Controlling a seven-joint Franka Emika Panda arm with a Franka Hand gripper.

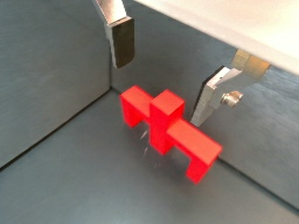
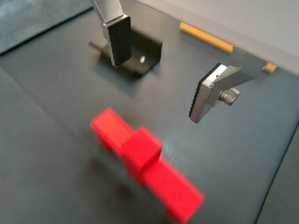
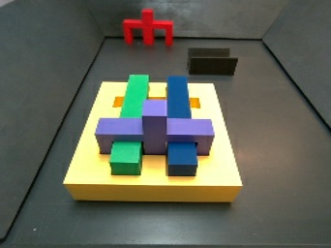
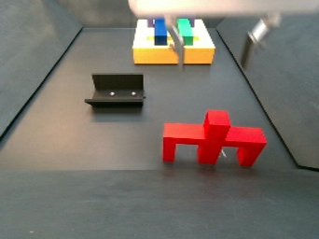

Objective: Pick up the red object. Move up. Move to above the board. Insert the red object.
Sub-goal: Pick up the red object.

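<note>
The red object (image 1: 163, 125) is a block piece with legs, standing on the dark floor. It shows in both wrist views (image 2: 140, 157) and in both side views (image 3: 149, 29) (image 4: 212, 140). My gripper (image 1: 170, 74) is open and empty, hanging above the red object with its fingers apart and touching nothing; it also shows in a wrist view (image 2: 163, 74) and a side view (image 4: 218, 45). The yellow board (image 3: 155, 181) carries green, blue and purple blocks and lies well away from the red object, at the far end in a side view (image 4: 149, 54).
The fixture (image 3: 214, 63) stands on the floor between the board and the red object, off to one side (image 4: 116, 91) (image 2: 136, 59). Grey walls enclose the floor. A strip of the board's yellow edge (image 2: 205, 37) shows behind the fingers.
</note>
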